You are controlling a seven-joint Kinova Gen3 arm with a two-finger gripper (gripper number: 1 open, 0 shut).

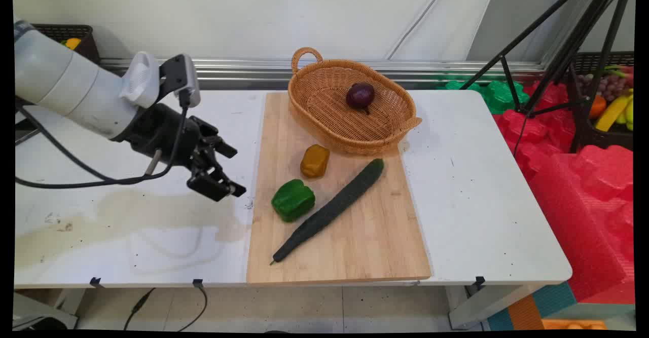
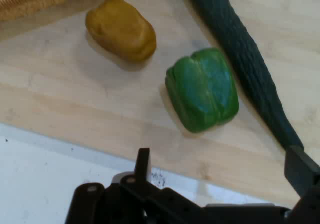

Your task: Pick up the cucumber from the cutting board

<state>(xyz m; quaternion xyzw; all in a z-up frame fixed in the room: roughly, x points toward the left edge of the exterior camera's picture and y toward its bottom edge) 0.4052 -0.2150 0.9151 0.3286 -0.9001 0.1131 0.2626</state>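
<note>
The gripper (image 1: 221,171) hangs wide and empty above the white tabletop (image 1: 152,226) just left of the cutting board (image 1: 355,247), nearest the green pepper (image 1: 293,199), with cucumber (image 1: 329,210) and yellow pepper (image 1: 315,160) beyond, then the wicker basket (image 1: 324,120) cradling a purple onion (image 1: 360,96).

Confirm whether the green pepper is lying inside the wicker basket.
No, the green pepper lies on the wooden board beside the cucumber; the basket holds only a purple onion.

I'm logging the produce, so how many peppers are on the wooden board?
2. The green pepper lies near the board's left edge, beside the cucumber. The yellow pepper lies just beyond it, in front of the basket. None seems hidden.
</note>
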